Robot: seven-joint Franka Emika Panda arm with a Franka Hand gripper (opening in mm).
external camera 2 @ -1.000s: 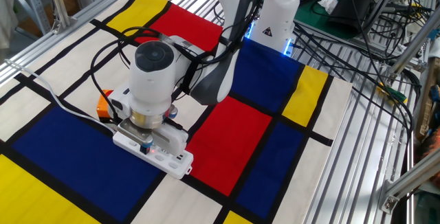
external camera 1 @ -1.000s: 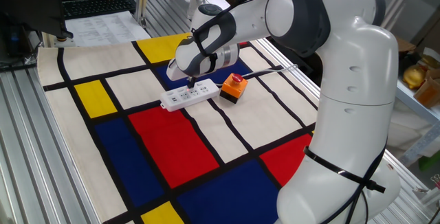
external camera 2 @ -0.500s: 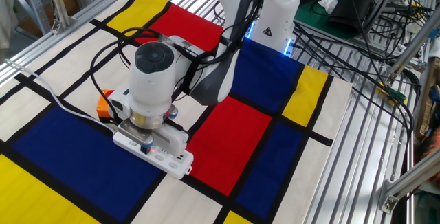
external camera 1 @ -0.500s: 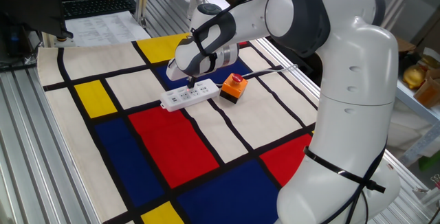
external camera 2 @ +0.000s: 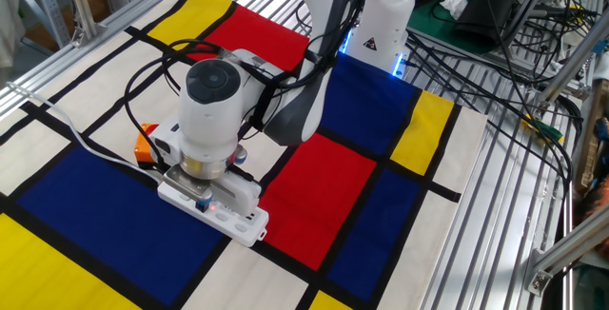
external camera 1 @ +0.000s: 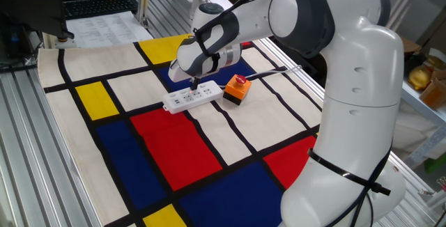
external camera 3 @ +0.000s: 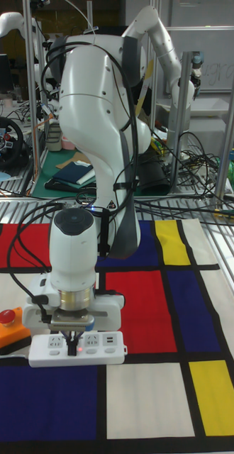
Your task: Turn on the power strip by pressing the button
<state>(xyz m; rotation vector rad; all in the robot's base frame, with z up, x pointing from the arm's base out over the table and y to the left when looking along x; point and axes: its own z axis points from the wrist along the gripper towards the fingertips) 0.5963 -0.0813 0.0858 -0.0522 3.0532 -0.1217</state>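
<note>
The white power strip (external camera 1: 182, 100) (external camera 2: 231, 219) (external camera 3: 103, 349) lies flat on the patterned cloth, its thin cord (external camera 1: 273, 71) trailing off to the side. My gripper (external camera 1: 194, 85) (external camera 2: 200, 202) (external camera 3: 73, 343) points straight down over the strip's middle. Its fingertips are shut together and rest on the strip's top face. A small red glow shows on the strip right at the fingertips in the tall fixed view. The button itself is hidden under the fingers.
An orange-and-black box with a red domed button (external camera 1: 236, 89) (external camera 2: 145, 145) (external camera 3: 8, 329) stands close beside one end of the strip. The coloured cloth (external camera 1: 174, 150) covers the table. Metal rails (external camera 2: 514, 205) and cables (external camera 2: 495, 72) border it.
</note>
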